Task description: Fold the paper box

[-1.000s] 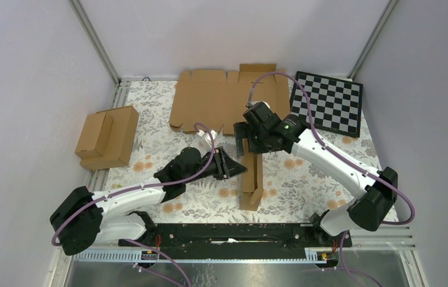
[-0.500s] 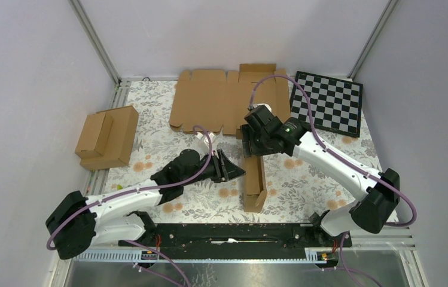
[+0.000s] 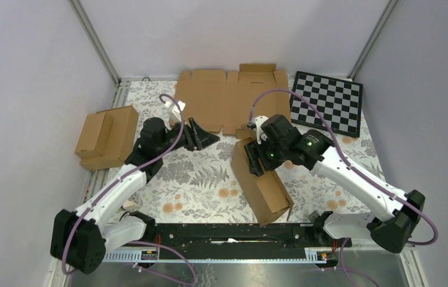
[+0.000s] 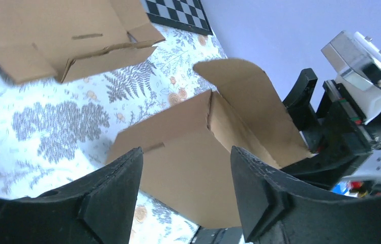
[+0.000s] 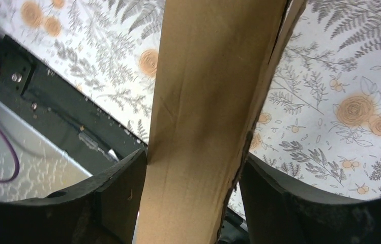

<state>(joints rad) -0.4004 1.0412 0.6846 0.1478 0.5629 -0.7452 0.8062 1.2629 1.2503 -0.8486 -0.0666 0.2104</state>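
The left end effector [image 3: 207,135] hangs over the flowery desk [image 3: 203,179], its two fingers wide apart, holding nothing. To its right, the paper box [image 3: 264,190] sits tilted near the desk's front edge. The right end effector [image 3: 253,160] pinches its far end.

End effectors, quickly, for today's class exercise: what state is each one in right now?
Left end effector: open, holding nothing.
Right end effector: closed on the paper box.
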